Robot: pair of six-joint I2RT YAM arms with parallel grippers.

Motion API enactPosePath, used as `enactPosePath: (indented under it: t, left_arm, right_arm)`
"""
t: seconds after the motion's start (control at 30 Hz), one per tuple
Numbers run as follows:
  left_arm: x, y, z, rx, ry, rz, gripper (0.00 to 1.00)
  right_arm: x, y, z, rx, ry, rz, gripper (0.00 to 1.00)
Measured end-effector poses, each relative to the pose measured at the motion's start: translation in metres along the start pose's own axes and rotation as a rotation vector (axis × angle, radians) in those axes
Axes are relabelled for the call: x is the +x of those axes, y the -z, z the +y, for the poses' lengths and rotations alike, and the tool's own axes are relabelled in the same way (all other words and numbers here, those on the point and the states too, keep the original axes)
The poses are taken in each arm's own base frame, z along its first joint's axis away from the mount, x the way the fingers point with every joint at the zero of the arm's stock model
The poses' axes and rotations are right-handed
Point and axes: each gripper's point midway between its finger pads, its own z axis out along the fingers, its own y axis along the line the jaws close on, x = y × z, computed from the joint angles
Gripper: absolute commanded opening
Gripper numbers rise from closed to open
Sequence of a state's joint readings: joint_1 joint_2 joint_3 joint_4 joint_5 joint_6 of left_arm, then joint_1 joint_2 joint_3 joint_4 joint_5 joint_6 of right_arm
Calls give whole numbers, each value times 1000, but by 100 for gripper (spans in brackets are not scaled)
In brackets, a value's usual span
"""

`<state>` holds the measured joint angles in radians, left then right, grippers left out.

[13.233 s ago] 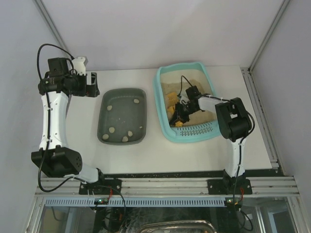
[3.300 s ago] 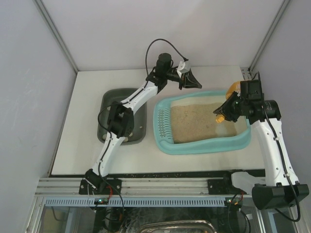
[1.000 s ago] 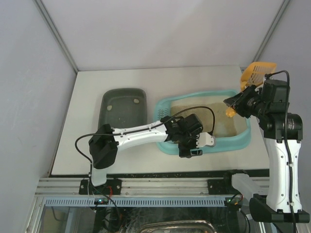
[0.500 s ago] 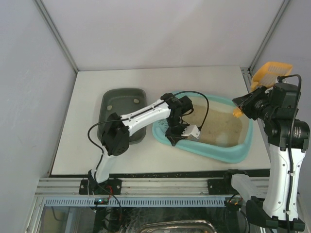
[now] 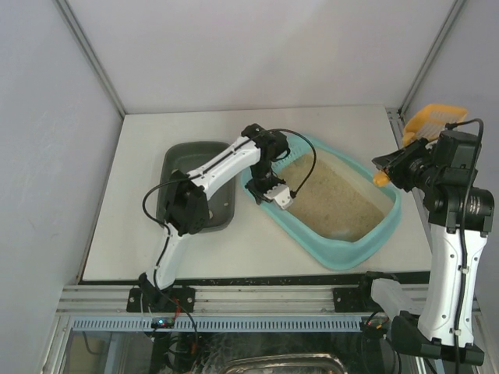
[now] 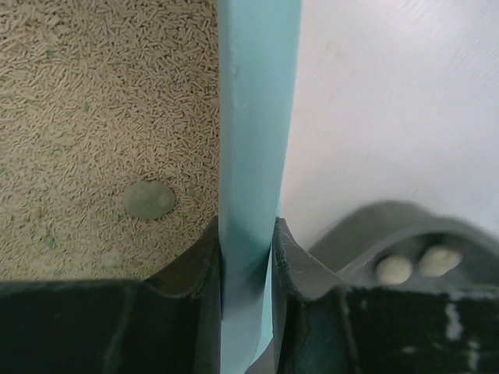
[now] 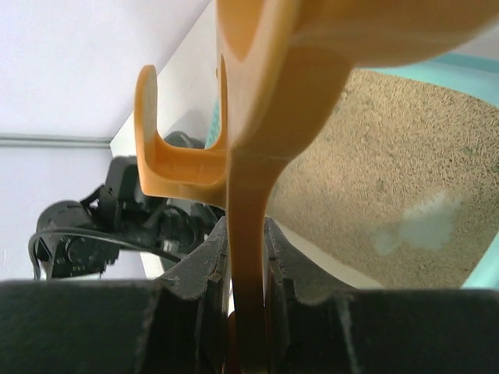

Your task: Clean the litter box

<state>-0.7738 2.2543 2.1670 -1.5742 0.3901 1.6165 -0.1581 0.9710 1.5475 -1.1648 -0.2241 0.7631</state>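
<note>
The top camera hangs above and behind the arm bases, at 6 o'clock in its frame, and looks down from afar on the table. The left wrist camera sits very near the box rim, which runs from 6 to 12 o'clock, with litter at 9 and the tray at 4. The right wrist camera looks close along the scoop at the same litter, at 3 o'clock, and the left arm at 8; the top view shares both.
</note>
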Motion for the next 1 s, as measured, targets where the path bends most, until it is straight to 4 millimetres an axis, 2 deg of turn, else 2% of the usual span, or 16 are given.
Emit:
enactPosePath:
  t: [0.17,0.37,0.4,0.57,0.67,0.77,1.0]
  left_arm:
    - [35,17,23,-68,-97,74,0]
    - [65,35,64,-192,-152,171,0]
    - [70,39,74,-227,-160,189,0]
    - [95,71,150,-511,-259,277,0]
    - [105,80,176,-622,-282,284,0]
    - [108,83,181,-678,-281,270,0]
    - [104,86,175,-749,-249,214,0]
  right_arm:
    - [18,-10,-4,-17,-8,95,0]
    - [57,-25,-12,-49,-46,298,0]
    - [63,-28,-13,-51,-57,332,0]
    - [75,-39,-15,-48,-73,435,0]
    - [83,-45,-17,-32,-59,493,0]
    - [99,-53,-19,-5,-41,572,0]
    - [145,-84,-20,76,33,779,0]
